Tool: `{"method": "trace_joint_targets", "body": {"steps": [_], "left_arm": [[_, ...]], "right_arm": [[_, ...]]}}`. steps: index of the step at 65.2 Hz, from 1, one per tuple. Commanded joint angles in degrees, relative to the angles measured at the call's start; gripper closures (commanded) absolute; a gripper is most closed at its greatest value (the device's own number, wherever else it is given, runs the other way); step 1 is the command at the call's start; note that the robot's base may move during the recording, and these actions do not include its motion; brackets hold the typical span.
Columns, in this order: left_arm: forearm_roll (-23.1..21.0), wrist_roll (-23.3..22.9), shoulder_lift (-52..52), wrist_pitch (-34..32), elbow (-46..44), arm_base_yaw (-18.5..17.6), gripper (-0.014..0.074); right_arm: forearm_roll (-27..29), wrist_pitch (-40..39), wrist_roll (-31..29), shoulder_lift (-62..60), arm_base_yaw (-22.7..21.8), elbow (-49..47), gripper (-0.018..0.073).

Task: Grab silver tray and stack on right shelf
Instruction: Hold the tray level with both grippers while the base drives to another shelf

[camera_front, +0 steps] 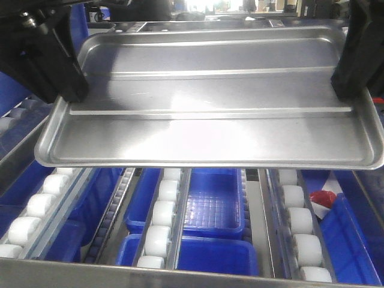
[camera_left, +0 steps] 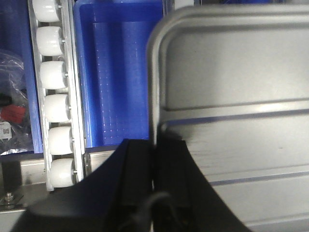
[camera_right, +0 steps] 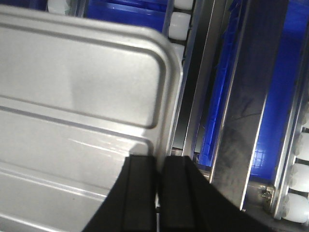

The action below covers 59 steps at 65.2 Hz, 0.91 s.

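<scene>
At the left short rim of the shiny rectangular silver metal tray (camera_left: 231,96): left jaws pinched shut on the raised edge, a thin bite.
At the right short rim: right jaws clamped on it likewise.
Tray's place: held aloft between both arms, above big white rollers (camera_front: 162,216) and blue plastic bins (camera_front: 210,201).
Right shelf: not clearly in view.
Risk: uneven arm travel could twist the rim out of one shallow grip, dropping the tray onto the rollers.
</scene>
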Motion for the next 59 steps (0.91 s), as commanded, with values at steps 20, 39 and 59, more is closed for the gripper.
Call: {"method": "trace_joint_targets", "body": {"steps": [20, 39, 59], "left_arm": [[1.09, 0.84, -1.95, -2.42, -1.88, -0.73, 0.0691], [1.09, 0.84, -1.95, -2.42, -1.88, -0.73, 0.0691], [1.09, 0.84, -1.95, -2.42, -1.88, -0.73, 0.0691]], "right_arm": [[-2.51, -3.22, -1.13, -1.52, 0.22, -1.47, 0.0502], [-2.51, -3.22, -1.13, -1.52, 0.22, -1.47, 0.0502], [-2.51, -3.22, -1.13, -1.52, 0.22, -1.47, 0.0502]]}}
